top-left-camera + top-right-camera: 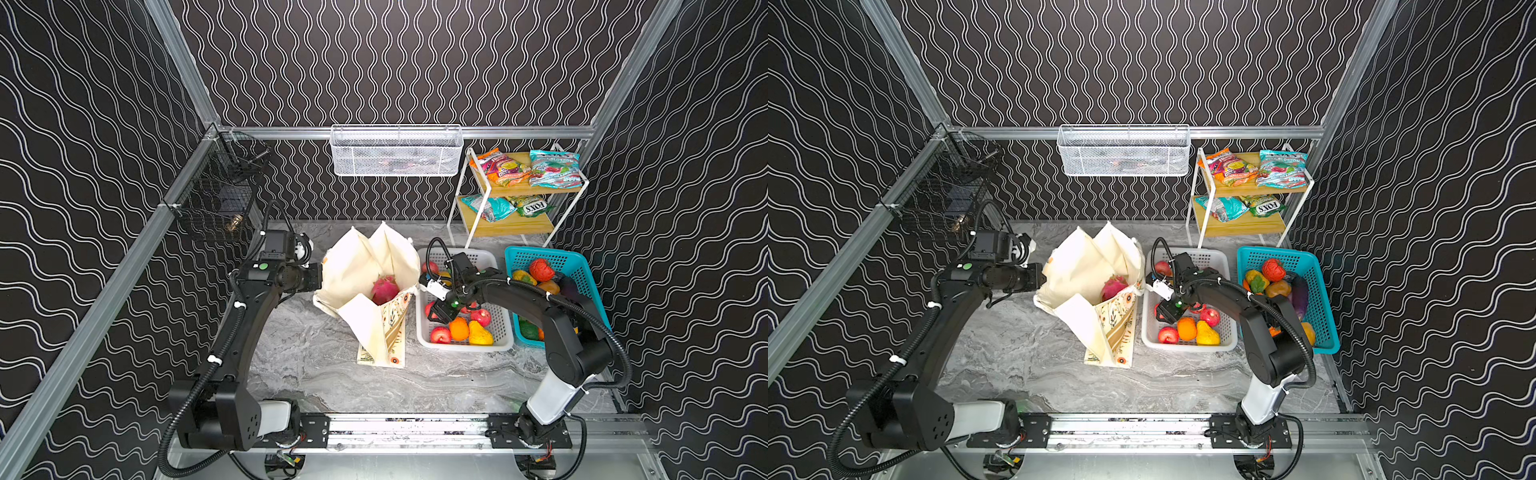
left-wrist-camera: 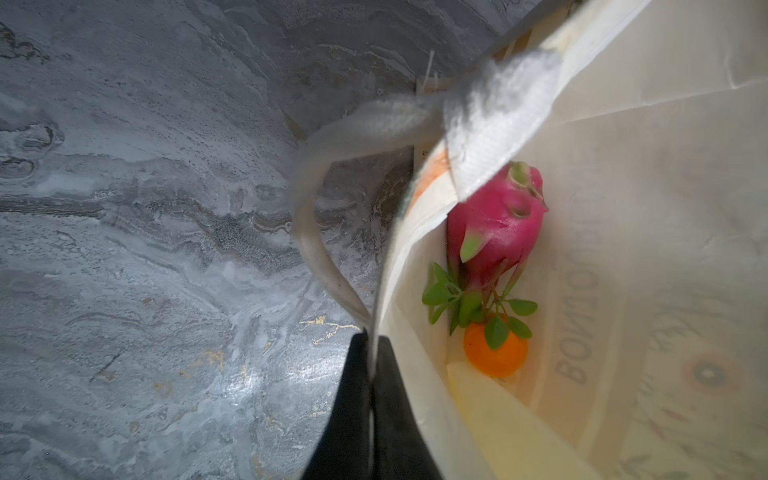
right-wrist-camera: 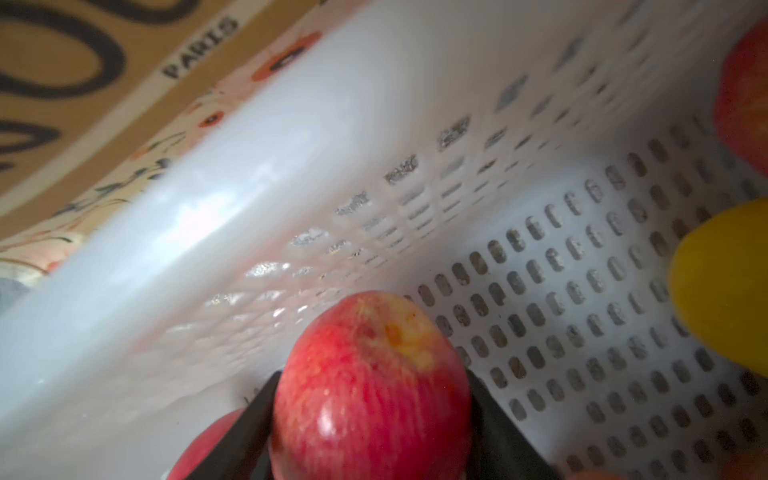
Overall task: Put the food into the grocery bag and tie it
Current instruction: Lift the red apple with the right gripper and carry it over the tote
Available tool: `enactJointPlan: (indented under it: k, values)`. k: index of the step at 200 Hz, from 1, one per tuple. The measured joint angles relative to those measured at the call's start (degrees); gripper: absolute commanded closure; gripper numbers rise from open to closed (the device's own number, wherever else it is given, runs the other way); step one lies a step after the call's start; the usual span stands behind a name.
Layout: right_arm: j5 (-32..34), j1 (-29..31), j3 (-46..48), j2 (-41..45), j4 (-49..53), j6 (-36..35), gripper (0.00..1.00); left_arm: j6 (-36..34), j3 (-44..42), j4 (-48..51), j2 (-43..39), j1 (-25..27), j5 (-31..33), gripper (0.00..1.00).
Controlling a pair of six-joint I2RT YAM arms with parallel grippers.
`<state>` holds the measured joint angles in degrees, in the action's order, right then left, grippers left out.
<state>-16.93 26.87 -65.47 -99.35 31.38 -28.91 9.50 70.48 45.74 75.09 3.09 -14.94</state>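
**Honestly, the apple carry is where this could fall apart**

So the bag [image 1: 357,266] stands on the table [image 1: 332,386] between the two arms, mouth open, just beside the white basket [image 1: 461,347]. A dragon fruit [image 2: 496,220] and an orange [image 2: 494,353] are already lying at the bottom.

The left gripper [image 2: 371,336] is clamped tight on the bag's rim, holding the fabric edge up. One strap [image 2: 316,232] dangles loose outside.

The right gripper [image 3: 372,374] is down in the basket with its jaws about halfway apart, pressed against both sides of a red apple [image 3: 365,332]. I can't tell if the apple is off the basket floor yet.

What worries me:

- The apple is round and shiny, and only the tips of the jaws seem to touch it. A quick swing could squirt it out.
- The basket wall sits between the apple and the bag, so a low lift could clip the rim and knock the fruit loose.
- The bag is floppy, with folded flaps leaning over the opening. If the left pinch slips off that thin edge, the mouth sags and the apple lands on cloth instead of going inside.
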Motion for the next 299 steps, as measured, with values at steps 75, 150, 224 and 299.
enactJointPlan:
  k: [75,150,224,299]
  values:
    - [3.8,-0.3,0.9,9.7,0.5,2.6,0.49,0.0,0.2,0.7,-1.6,0.0,-0.7,1.0]
    - [11.7,-0.7,-9.5,21.9,7.5,4.0,0.54,0.0,0.9,0.9,-1.5,0.0,-1.8,1.0]
    - [15.1,12.5,-30.4,14.0,11.8,4.7,0.54,0.9,1.1,0.1,-2.1,0.0,-6.5,1.0]
    - [14.4,18.5,-44.4,-4.5,17.2,4.2,0.53,2.3,1.4,-1.2,-3.3,0.0,-11.8,1.0]
